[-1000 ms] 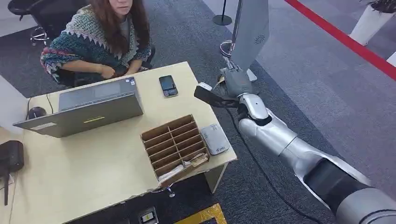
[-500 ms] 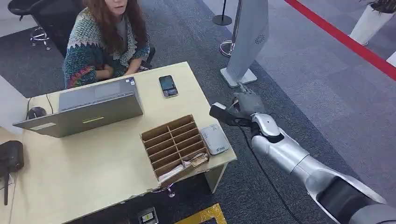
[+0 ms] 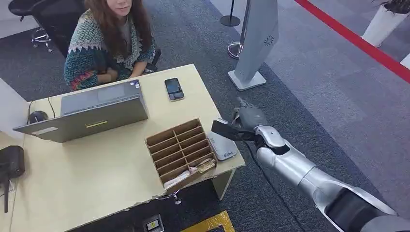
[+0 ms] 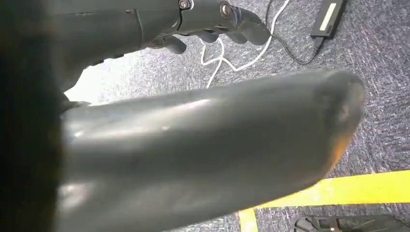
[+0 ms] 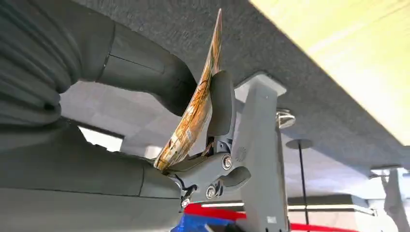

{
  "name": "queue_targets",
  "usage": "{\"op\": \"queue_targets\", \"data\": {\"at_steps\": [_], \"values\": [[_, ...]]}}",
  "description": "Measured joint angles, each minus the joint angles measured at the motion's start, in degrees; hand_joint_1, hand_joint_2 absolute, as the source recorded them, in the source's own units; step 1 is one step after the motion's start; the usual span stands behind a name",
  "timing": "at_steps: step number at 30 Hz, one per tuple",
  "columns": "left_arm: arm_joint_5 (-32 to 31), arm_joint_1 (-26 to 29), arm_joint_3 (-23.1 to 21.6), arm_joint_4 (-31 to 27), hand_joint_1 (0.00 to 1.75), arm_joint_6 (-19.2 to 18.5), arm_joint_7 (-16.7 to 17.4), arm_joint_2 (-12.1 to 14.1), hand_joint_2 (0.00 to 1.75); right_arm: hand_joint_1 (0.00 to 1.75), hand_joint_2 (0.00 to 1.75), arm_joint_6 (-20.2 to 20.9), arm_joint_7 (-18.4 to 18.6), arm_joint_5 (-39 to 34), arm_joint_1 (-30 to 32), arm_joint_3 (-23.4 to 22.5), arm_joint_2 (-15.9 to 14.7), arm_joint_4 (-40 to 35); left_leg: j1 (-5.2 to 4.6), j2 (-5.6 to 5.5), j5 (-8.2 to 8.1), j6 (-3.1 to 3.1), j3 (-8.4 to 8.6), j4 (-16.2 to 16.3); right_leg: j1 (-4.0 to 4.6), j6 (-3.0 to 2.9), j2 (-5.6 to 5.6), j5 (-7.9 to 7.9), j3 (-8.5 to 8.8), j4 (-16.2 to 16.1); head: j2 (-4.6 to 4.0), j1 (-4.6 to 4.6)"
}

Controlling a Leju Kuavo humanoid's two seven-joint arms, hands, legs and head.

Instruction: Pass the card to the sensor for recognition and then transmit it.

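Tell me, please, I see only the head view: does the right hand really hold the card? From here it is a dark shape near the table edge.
Observer: Yes. In the right wrist view the card, printed in orange and brown, is pinched between the thumb and the fingers of the right hand.
Operator: Is the card flat?
Observer: No, it is bent in a curve.
Operator: And the left hand?
Observer: The left hand hangs over grey carpet, above a white cable; it holds nothing.
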Motion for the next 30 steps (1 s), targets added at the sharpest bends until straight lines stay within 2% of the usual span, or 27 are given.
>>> {"op": "queue_targets", "data": {"at_steps": [15,30], "values": [[0.39,-0.01,-0.02,0.0,0.0,-0.02,0.19,0.04,0.0,1.75,1.75,-0.57,-0.98,-1.64,1.64,1.94,3.32,2.84,0.0,0.0,0.0,0.0,0.0,0.0,0.0,0.0,0.0,0.0,-0.01,0.0,0.02,0.0],[0.59,-0.01,-0.04,0.0,0.0,-0.17,0.68,0.07,0.0,1.75,1.75,-2.14,-1.24,-2.6,2.63,2.32,4.26,4.39,0.0,0.12,0.0,0.0,0.13,0.0,0.0,-0.01,0.17,0.01,0.05,0.0,0.02,0.0]]}}
